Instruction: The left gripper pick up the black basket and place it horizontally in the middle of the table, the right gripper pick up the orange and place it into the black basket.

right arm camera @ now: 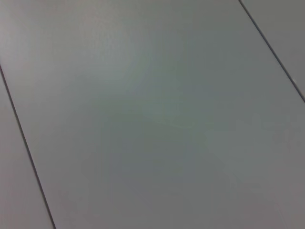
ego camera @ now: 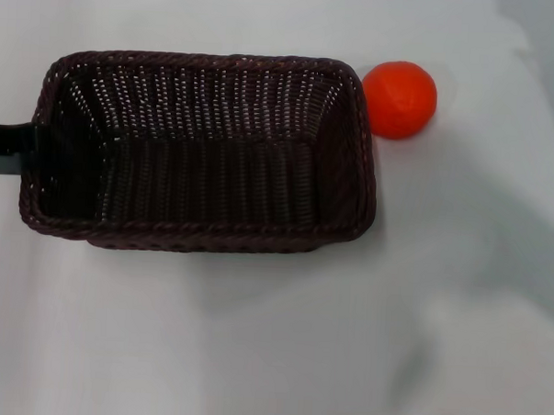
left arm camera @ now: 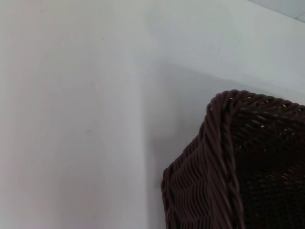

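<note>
On the table (ego camera: 271,336), black basket (ego camera: 201,154), orange (ego camera: 398,99) head-view only, left end effector (ego camera: 5,150) at its end, grip unclear.

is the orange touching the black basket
Touching. The head view shows no white table between the orange and the right rim of the black basket.

Left pincer (ego camera: 11,150): seen in the head view only as a flat black bar entering from the left edge, pointing steeply down, its tip hidden; finger state cannot be judged. Right pincer: not seen in any view.
</note>
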`<action>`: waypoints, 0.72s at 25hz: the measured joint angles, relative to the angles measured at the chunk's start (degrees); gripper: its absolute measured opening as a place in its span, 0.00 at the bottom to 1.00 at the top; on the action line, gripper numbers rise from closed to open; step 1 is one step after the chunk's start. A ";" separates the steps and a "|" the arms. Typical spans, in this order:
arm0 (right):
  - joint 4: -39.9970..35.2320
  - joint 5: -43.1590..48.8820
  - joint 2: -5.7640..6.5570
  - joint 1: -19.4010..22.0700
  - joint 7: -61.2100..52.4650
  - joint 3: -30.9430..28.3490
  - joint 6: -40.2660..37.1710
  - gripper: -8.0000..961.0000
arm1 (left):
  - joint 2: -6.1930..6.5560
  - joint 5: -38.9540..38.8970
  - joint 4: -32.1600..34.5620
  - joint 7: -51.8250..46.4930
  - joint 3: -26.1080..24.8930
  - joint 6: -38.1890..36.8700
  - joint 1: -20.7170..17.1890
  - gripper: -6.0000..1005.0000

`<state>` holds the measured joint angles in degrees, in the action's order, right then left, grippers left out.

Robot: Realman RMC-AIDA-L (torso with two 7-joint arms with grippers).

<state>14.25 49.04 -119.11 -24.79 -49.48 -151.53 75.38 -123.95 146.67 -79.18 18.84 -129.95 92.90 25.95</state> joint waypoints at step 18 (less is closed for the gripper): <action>0.17 0.00 0.39 -0.08 0.00 0.01 -1.12 0.75 | 0.06 -0.62 -0.46 -1.77 -0.98 0.24 -1.41 0.49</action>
<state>14.42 49.04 -118.72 -24.87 -49.48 -151.52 74.26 -123.88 146.06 -79.64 17.07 -130.93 93.14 24.54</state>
